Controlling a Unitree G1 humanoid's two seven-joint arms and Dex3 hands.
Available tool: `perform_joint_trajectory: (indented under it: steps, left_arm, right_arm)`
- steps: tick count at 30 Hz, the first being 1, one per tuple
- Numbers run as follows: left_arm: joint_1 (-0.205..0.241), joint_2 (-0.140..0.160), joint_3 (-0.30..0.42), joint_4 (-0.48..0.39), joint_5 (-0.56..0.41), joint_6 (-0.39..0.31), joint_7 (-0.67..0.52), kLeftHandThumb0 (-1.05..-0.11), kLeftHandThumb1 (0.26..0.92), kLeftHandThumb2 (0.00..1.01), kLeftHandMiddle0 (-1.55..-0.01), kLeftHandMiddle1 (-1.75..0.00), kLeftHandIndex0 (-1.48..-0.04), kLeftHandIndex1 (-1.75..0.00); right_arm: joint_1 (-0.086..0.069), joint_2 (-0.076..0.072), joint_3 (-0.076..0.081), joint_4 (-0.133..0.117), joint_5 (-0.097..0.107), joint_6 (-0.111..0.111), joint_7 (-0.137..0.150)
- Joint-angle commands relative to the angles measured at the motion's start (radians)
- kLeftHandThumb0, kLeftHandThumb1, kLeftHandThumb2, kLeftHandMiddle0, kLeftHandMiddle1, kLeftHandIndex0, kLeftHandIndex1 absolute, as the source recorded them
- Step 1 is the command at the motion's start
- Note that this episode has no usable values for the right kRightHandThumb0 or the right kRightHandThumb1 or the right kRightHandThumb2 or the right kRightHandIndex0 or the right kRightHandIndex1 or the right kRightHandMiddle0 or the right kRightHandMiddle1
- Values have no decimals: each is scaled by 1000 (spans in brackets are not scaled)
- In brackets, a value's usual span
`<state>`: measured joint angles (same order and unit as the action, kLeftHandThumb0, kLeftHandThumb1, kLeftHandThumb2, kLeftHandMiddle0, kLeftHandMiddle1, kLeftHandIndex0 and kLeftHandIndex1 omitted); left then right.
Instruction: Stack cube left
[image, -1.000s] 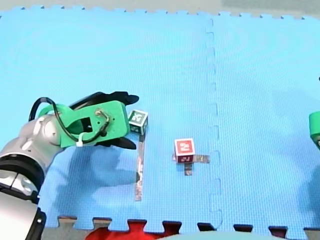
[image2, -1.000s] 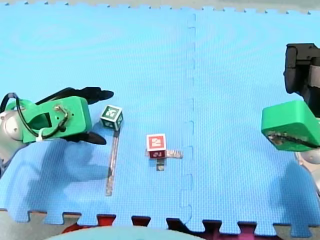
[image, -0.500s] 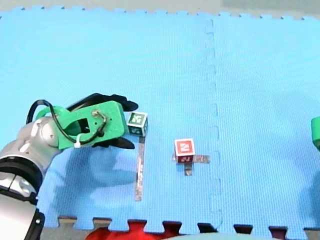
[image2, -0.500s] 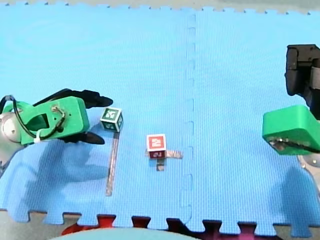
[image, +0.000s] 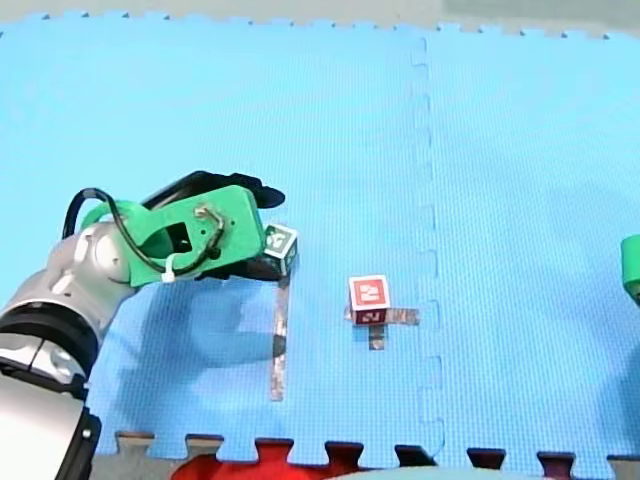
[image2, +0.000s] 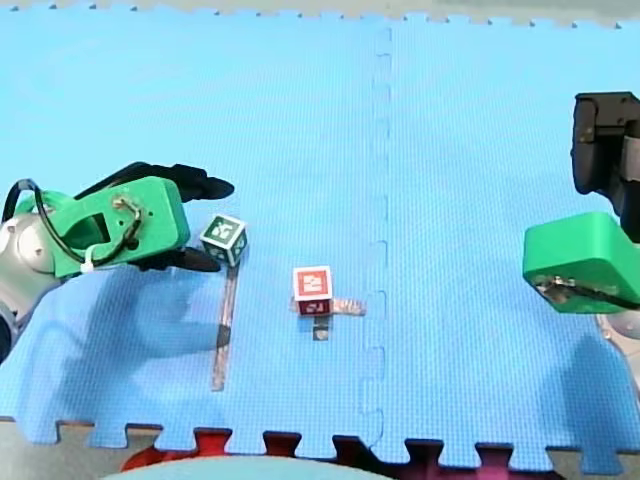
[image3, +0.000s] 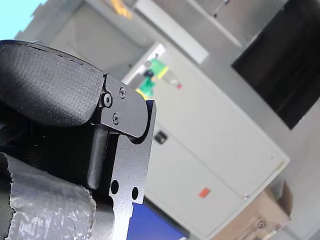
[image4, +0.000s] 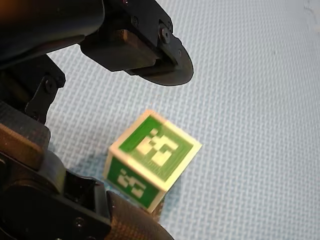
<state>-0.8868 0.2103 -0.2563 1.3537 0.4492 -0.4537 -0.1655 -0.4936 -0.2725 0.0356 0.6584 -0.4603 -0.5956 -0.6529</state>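
Observation:
A green-and-white cube (image: 280, 247) sits tilted on the blue foam mat (image: 330, 130), left of centre. My left hand (image: 262, 232) reaches in from the left and brackets this cube. In the second wrist view the green cube (image4: 152, 157) lies between two black fingers. One finger (image4: 125, 222) touches the cube's lower corner, and the other finger (image4: 165, 70) stands apart from it. A red-and-white cube (image: 368, 298) stands upright to the right of the green one, untouched. My right hand (image2: 603, 140) hangs at the mat's right edge, behind its green wrist mount (image2: 580, 265).
A grey tape strip (image: 278, 340) runs from the green cube toward the mat's front edge. A short tape cross (image: 385, 320) lies under the red cube. A seam (image: 425, 200) splits the mat. The first wrist view faces a grey cabinet (image3: 210, 125).
My left hand has shifted slightly up and right, closing in on the green cube. That cube now sits tilted between the fingers. The red cube has not moved.

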Motion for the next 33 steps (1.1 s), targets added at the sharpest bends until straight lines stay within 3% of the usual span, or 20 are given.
perform_joint_trajectory:
  steps: [1, 15, 30, 33]
  left_arm:
    - [-7, 3, 4, 2, -2, -2, 3, -1042, 771, 5, -852, -1746, -503, 0]
    - [-8, 2, 11, 1, -5, -3, 9, -1038, 781, 6, -858, -1746, -513, -7]
    - [-25, -6, 2, 5, 11, 8, 17, -1023, 789, 4, -839, -1746, -495, -3]
    - [-42, 7, 37, -3, -30, -48, -40, -1022, 789, 3, -853, -1746, -530, -19]
  right_arm:
    - [-1, -3, -4, 0, 3, 3, 1]
    - [16, 5, -3, -39, -4, 28, 3]
    - [23, 3, -8, -35, -4, 20, 0]
    - [15, 1, -8, -17, -3, 14, -2]
